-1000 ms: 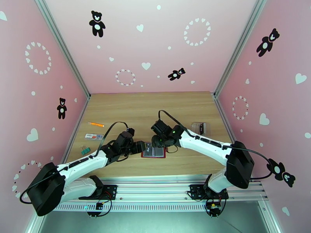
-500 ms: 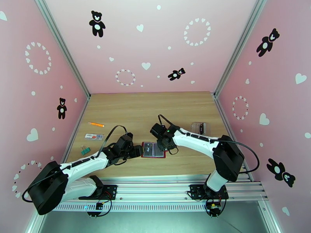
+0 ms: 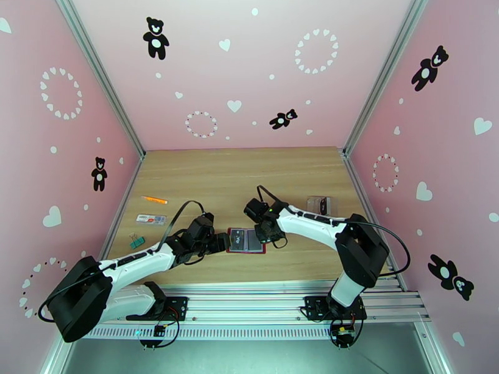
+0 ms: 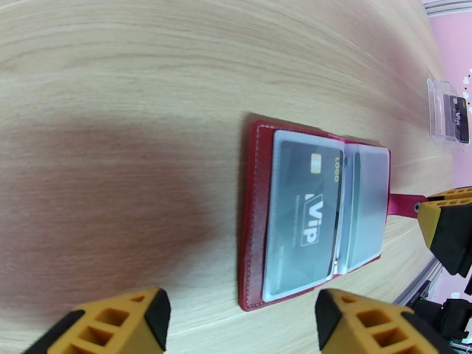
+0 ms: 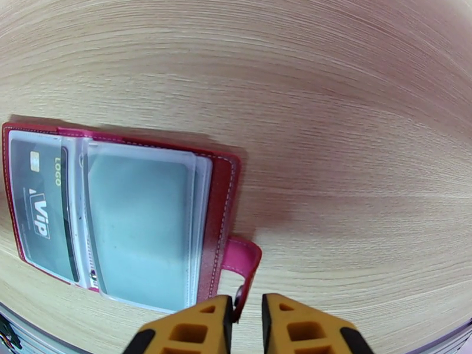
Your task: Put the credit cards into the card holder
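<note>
I tell every place from the card holder (image 3: 247, 240). It lies open and flat on the worktop (image 3: 237, 176), with its see-through sleeves facing up. A grey credit card (image 4: 304, 213) with "Vip" on it sits inside the sleeve on the left page (the page nearer my left arm).

The pink snap tab (image 5: 245, 269) sticks out from the card holder's right edge and curls up. My right fingers (image 5: 295, 325) are almost together, and the tip of the tab is between them but not yet pinched. The rest of the card holder lies flat just past them.

My left fingers (image 4: 118, 323) are wide apart and hold nothing. They sit just off the card holder's left side. Its closest corner lines up with the gap between them, and they do not touch it.

A clear case (image 3: 319, 204) with a dark card in it stands well off to the card holder's far right. An orange pen (image 3: 154, 199), a white strip (image 3: 151, 218) and a green clip (image 3: 136, 242) lie well off to its left.
</note>
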Motion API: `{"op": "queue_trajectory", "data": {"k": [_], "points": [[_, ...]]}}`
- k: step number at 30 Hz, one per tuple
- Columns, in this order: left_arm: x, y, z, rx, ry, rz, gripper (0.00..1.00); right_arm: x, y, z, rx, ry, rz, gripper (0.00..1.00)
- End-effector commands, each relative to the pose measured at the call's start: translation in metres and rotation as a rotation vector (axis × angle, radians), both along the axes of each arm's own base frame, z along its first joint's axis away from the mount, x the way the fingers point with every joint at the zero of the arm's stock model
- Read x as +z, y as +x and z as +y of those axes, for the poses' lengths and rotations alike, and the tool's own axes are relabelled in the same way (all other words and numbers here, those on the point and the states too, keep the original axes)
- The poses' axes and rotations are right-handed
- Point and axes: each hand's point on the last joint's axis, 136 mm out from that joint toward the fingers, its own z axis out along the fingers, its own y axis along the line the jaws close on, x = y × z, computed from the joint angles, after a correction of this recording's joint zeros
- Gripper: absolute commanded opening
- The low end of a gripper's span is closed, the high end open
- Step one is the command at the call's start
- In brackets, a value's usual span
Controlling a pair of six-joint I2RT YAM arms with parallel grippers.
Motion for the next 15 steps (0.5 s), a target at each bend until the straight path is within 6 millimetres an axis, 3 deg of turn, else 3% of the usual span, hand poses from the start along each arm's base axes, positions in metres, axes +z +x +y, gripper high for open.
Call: {"op": "queue_trajectory", "data": {"k": [1, 15], "points": [[0.002, 0.002, 0.001, 0.006, 0.005, -0.012, 0.7, -0.0057, -0.0032, -0.002, 0.006, -0.007, 0.015, 0.16], [0.0001, 0.002, -0.0051, -0.002, -0.022, 0.002, 0.7, 0.0028, -0.0025, -0.002, -0.012, 0.055, -0.007, 0.0]]}}
